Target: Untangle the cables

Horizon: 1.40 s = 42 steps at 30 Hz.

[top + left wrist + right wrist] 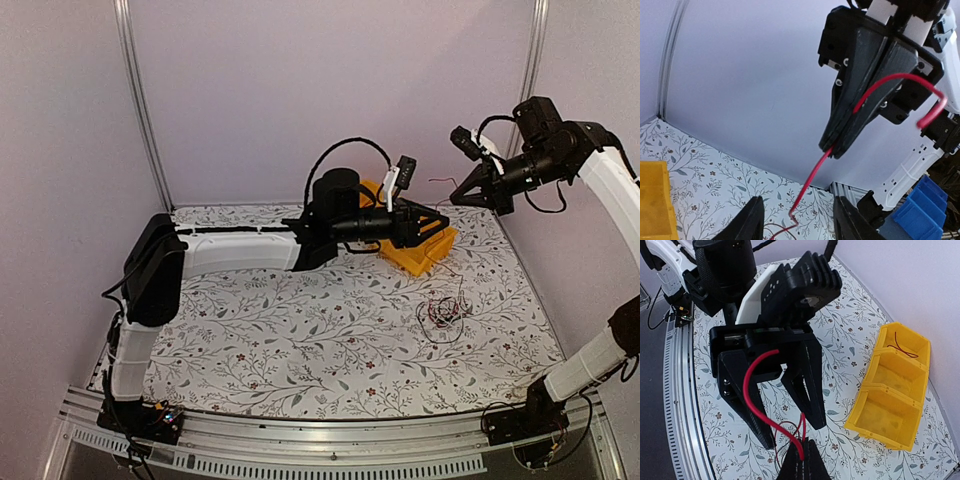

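your right gripper is hanging in the air above the far right of the table, and its jaws are pressing tight together on a red cable. above the pinch, the short end of that cable is arching out in a loop beside the fingers. below it, the long end is dropping steeply toward the floral surface and passing between the fingers of your left gripper.

your left gripper is reaching in at the same height, nose to nose with the right one. its jaws are standing wide apart around the red cable and gripping nothing; you cannot tell whether either finger is touching it.

the rest of the cables are lying in a small loose heap on the table, below both grippers and toward the right side, with thin strands rising from the heap toward them.

a yellow bin with three compartments is sitting just beyond the left gripper, and a thin dark wire is lying in its end compartment. blue bins are showing past the table's front edge.
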Available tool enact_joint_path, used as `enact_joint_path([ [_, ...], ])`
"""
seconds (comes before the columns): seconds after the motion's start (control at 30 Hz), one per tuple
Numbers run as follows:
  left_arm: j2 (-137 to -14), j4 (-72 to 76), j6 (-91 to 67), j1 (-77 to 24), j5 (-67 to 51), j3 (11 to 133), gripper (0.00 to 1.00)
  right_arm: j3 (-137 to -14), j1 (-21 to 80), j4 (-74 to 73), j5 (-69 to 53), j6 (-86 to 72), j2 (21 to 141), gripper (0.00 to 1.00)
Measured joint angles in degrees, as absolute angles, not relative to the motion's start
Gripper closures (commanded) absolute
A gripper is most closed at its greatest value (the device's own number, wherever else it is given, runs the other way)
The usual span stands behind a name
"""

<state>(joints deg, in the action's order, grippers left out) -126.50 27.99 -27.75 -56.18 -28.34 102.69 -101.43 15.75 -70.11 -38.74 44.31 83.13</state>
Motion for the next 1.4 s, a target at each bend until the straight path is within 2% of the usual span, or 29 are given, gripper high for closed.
enact_joint_path([
  [0.2,-126.50,29.61,-29.76,-54.89,-29.17,104.27,0.87,-101.43,16.36,-69.93,-38.74,44.07,83.29,0.97],
  [0.27,-126.50,29.58,-30.09,-54.65,-29.23,104.29,0.96,-101.43,16.40,-69.76,-38.74,43.90,83.31,0.90],
  [0.33,-126.50,29.45,-30.41,-54.61,-29.36,104.29,1.00,-101.06,16.45,-69.10,-38.74,43.53,83.31,0.68],
  [0.37,-126.50,29.39,-30.24,-54.61,-29.34,104.29,1.00,-100.38,16.45,-68.55,-38.76,43.42,83.22,0.62],
  [0.5,-126.37,29.21,-30.26,-54.59,-28.69,104.05,1.00,-88.90,15.94,-62.46,-38.17,41.95,80.64,0.43],
  [0.57,-125.84,29.26,-30.28,-54.57,-27.81,103.13,1.00,-80.38,15.20,-59.07,-37.89,41.28,78.54,0.37],
  [0.7,-124.14,28.80,-30.33,-54.37,-26.26,101.43,1.00,-65.14,14.04,-53.56,-36.07,40.45,73.63,0.36],
  [0.93,-121.49,28.82,-30.30,-54.11,-24.82,100.31,1.00,-57.19,14.00,-45.01,-33.32,39.13,71.11,0.39],
  [1.1,-120.88,28.80,-30.30,-53.95,-24.60,99.57,1.00,-56.12,13.91,-40.53,-31.20,38.54,72.42,0.48],
  [1.13,-120.86,28.82,-30.30,-53.91,-24.60,99.48,1.00,-56.05,13.89,-39.83,-30.96,38.54,72.82,0.51],
  [1.17,-120.86,28.80,-30.30,-53.87,-24.58,99.44,1.00,-55.99,13.87,-39.11,-30.79,38.41,73.23,0.59],
  [1.2,-120.86,28.77,-30.30,-53.80,-24.58,99.35,1.00,-55.90,13.87,-38.50,-30.76,38.37,73.56,0.71],
  [1.23,-120.86,28.75,-30.30,-53.76,-24.58,99.33,1.00,-55.79,13.85,-37.91,-30.83,38.20,73.91,0.89],
  [1.27,-120.84,28.75,-30.30,-53.67,-24.58,99.24,1.00,-55.75,13.85,-37.45,-30.96,38.39,74.28,1.00],
  [1.4,-120.44,28.27,-30.02,-53.34,-23.97,98.83,1.00,-55.46,13.85,-35.81,-32.01,38.39,76.07,1.00],
])
